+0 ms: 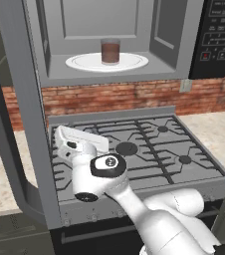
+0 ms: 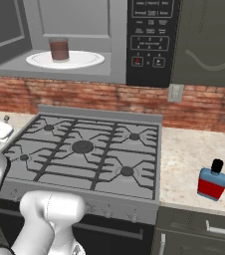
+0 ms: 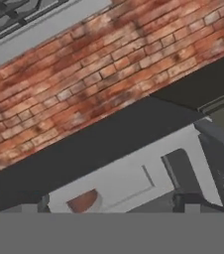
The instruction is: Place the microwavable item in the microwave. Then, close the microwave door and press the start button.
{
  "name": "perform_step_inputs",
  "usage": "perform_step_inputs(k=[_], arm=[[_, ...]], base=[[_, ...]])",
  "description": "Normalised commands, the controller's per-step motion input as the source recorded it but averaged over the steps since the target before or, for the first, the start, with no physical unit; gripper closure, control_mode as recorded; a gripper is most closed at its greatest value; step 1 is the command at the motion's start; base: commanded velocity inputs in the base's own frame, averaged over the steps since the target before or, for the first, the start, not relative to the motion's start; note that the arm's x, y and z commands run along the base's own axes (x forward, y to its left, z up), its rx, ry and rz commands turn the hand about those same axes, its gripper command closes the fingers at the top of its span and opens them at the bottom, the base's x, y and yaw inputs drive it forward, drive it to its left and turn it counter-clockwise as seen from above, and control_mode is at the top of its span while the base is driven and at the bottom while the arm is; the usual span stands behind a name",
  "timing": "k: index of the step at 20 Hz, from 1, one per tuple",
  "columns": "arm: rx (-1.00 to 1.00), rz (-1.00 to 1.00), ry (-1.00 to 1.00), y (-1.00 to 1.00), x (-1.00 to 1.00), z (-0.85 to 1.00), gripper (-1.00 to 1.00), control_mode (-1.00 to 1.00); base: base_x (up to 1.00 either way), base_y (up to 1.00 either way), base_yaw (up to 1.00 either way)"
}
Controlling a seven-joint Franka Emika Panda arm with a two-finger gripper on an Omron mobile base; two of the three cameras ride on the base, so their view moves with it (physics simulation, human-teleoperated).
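**Glass on the turntable, door swung open**

Inside the microwave [image 1: 119, 45], on the white round turntable plate [image 1: 87, 63], stands the glass tumbler [image 1: 110, 51]. It is a small clear cylinder, upright, and its lower part is filled with something dark brown; the upper rim is transparent and a little lighter. It sits close to the middle of the plate, slightly toward the back. From the right base view the same tumbler [image 2: 59, 50] shows the brown contents reaching most of its height.

The microwave door [image 1: 20, 114] is wide open, swung out to the left side, and its grey frame crosses the left base view from top to bottom. The black keypad panel [image 2: 151, 40] is at the right of the cavity.

Below, the gas stove [image 2: 84, 149] stands under the microwave, with a red brick wall [image 2: 109, 97] behind it. A blue-and-red bottle [image 2: 213, 182] with black cap rests on the counter [image 2: 194, 149] to the right of the stove.

The gripper [image 1: 67, 142] is low over the left part of the stove, near the door frame, well apart from the tumbler. Its jaws stand fully apart and nothing is between them.
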Motion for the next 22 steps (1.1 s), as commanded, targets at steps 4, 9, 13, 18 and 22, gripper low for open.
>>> perform_step_inputs(k=[4,9,13,18,22], arm=[[-0.18,-0.04,-0.29,0.61,-0.33,0.00,-1.00,-1.00],[-0.11,-0.04,-0.18,0.81,-0.21,0.00,-1.00,-1.00],[-0.03,-0.08,-0.22,0.78,-0.09,0.08,-1.00,-1.00],[0.00,-0.10,-0.20,0.59,-0.13,0.45,-1.00,-1.00],[0.17,-0.03,-0.19,0.08,-0.38,0.70,-1.00,-1.00]], base=[[0.00,0.00,0.00],[0.00,0.00,0.00],[0.00,0.00,0.00],[0.00,0.00,0.00],[0.00,0.00,0.00]])
